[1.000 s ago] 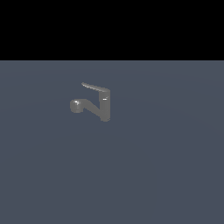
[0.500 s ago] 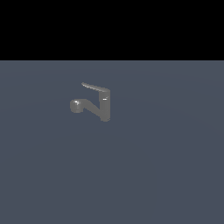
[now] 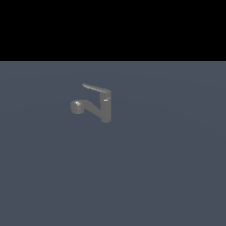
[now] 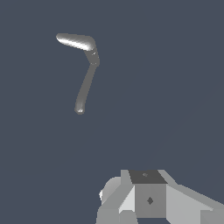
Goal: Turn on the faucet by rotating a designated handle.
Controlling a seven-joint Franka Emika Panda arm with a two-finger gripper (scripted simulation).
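Approaching is the step we judge in hand: in the wrist view only part of the tool (image 4: 151,199) shows, well apart from the faucet (image 4: 83,65), and we cannot tell whether its jaws are parted or closed. Farther off, the faucet (image 3: 104,107) stands upright on the worktop (image 3: 167,167), its handle (image 3: 95,88) projecting toward the exterior view's left above the spout; next, we must bring the tool beside that lever to push it round.

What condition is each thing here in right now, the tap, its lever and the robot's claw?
faucet: upright on the grey surface, untouched, no water visible.
handle: sticking out sideways from the top of the body, toward the exterior view's left, nothing gripping it.
spout: slanting up to its round head, free.
gripper: away from the faucet, holding nothing visible; fingertips out of frame, so open or shut is unclear.
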